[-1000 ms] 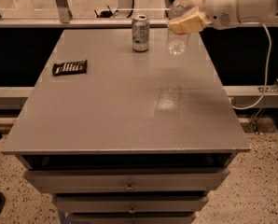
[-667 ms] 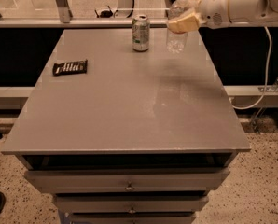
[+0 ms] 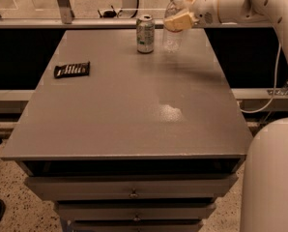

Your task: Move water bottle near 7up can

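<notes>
The water bottle [image 3: 173, 36] is a clear ribbed bottle with a white cap. It stands upright at the far edge of the grey table [image 3: 134, 110], just right of the 7up can [image 3: 145, 34], a small silvery-green can with a metal top. A narrow gap separates bottle and can. My gripper [image 3: 179, 21] comes in from the upper right on a white arm and is shut on the bottle's upper body, with its cream fingers [image 3: 181, 22] wrapped around it.
A flat dark snack wrapper [image 3: 72, 70] lies at the table's left. Drawers [image 3: 133, 193] run below the table's front edge. A white part of my body [image 3: 272, 178] fills the lower right. A cable [image 3: 267, 100] hangs at the right side.
The gripper and bottle have shifted slightly left toward the can and away from me. The can and wrapper have not moved.
</notes>
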{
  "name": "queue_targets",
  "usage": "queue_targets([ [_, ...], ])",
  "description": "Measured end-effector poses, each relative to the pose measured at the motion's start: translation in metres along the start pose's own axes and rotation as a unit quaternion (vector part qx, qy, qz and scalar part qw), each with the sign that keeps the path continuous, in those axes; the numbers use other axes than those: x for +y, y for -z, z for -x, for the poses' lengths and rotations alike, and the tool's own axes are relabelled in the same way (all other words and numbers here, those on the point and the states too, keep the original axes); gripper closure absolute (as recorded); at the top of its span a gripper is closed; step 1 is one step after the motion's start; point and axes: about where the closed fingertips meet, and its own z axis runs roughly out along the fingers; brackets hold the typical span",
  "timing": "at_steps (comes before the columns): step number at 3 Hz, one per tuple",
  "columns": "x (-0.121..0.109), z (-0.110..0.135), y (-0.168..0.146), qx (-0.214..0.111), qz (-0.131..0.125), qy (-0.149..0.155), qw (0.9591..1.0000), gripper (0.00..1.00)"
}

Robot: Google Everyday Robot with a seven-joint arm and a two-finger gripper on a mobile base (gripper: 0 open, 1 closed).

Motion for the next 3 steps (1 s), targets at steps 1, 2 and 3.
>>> queue_targets([
  [1,-0.008,-0.003,-0.014,0.011,0.005,-0.012,0.9999,1.0],
  [2,-0.008,-0.006,-0.027,0.023,0.02,-0.042,0.9986,1.0],
  [3,-0.007,-0.005,-0.035,0.024,0.03,-0.056,0.9977,1.0],
])
